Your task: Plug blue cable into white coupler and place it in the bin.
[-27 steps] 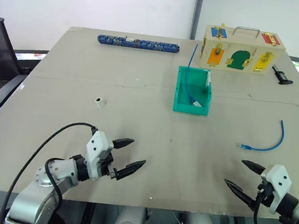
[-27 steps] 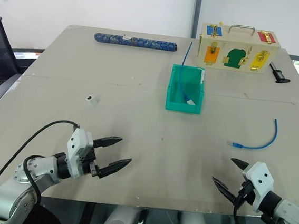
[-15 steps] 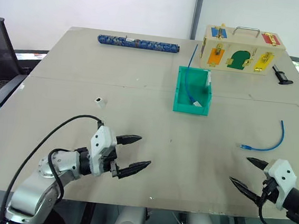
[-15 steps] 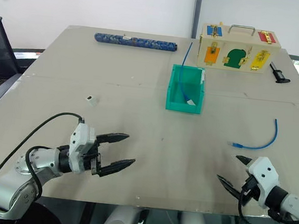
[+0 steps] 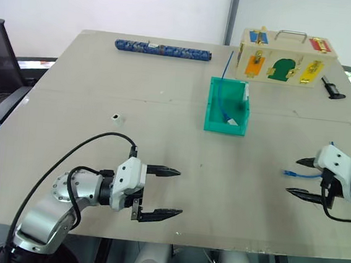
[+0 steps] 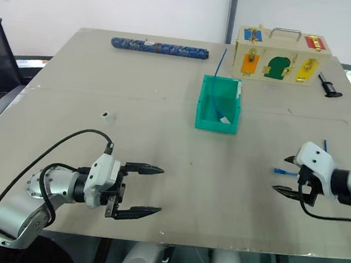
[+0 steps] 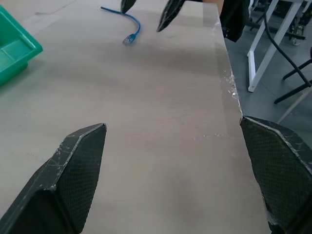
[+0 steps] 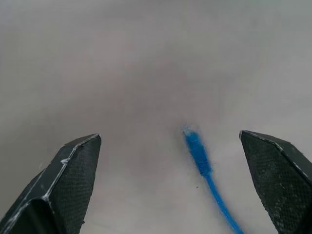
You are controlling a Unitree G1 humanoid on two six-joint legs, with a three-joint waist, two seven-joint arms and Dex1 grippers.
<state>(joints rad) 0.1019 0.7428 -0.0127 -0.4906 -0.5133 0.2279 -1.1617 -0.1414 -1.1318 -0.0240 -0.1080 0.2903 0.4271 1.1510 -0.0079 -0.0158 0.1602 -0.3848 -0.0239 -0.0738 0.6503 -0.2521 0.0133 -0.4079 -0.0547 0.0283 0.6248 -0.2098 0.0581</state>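
Note:
The blue cable (image 8: pixel 200 151) lies on the table at the right, and its plug end (image 6: pixel 279 171) sits between the spread fingers of my right gripper (image 5: pixel 294 176), which is open and holds nothing. My left gripper (image 5: pixel 179 193) hovers open and empty near the table's front edge, pointing right. The white coupler (image 5: pixel 116 118) rests alone on the left part of the table, well beyond the left gripper. At the centre back stands the teal bin (image 5: pixel 210 107).
Another blue cord leans out of the bin. A dark-blue patterned tube (image 5: pixel 161 49) lies at the far edge, with a wooden box with coloured doors (image 5: pixel 288 51) and a black tool (image 5: pixel 332 89) at the back right. The table's front edge (image 7: pixel 224 73) is close to the left gripper.
My right gripper has moved away from the front edge up to the cable's plug end. The left gripper has shifted right, and its fingers still point to the right.

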